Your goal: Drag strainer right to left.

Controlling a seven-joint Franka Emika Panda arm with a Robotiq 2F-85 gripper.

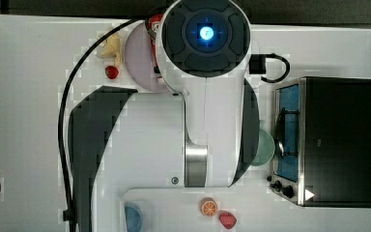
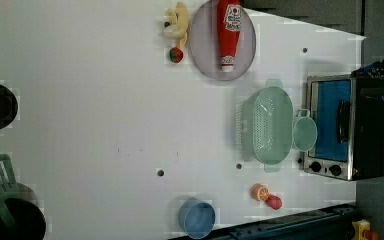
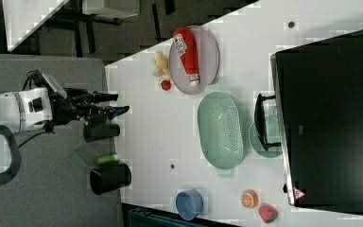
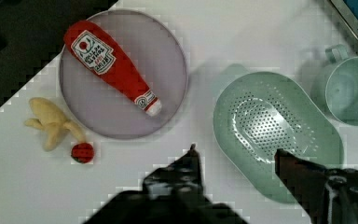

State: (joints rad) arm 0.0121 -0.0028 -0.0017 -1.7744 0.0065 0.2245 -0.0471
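Observation:
The strainer (image 2: pixel 267 125) is a pale green oval colander with a dotted bowl. It lies on the white table beside the toaster oven (image 2: pixel 345 127), with a round green mug (image 2: pixel 305 134) between the two. It also shows in the right view (image 3: pixel 220 130) and the wrist view (image 4: pixel 275 130). My gripper (image 4: pixel 237 156) hangs open above the table with nothing between its fingers. In the wrist view one dark finger (image 4: pixel 298 175) overlaps the strainer's rim, the other (image 4: pixel 191 163) is over bare table. In the right view the gripper (image 3: pixel 116 104) sits at the right view's left, well apart from the strainer.
A grey plate (image 2: pixel 202 47) carries a red ketchup bottle (image 2: pixel 228 32), with a banana (image 2: pixel 177 22) and a small red fruit (image 2: pixel 176 55) beside it. A blue bowl (image 2: pixel 197 217), an orange half (image 2: pixel 260 191) and a strawberry (image 2: pixel 274 202) lie near the table edge. Open table spreads toward the left view's left.

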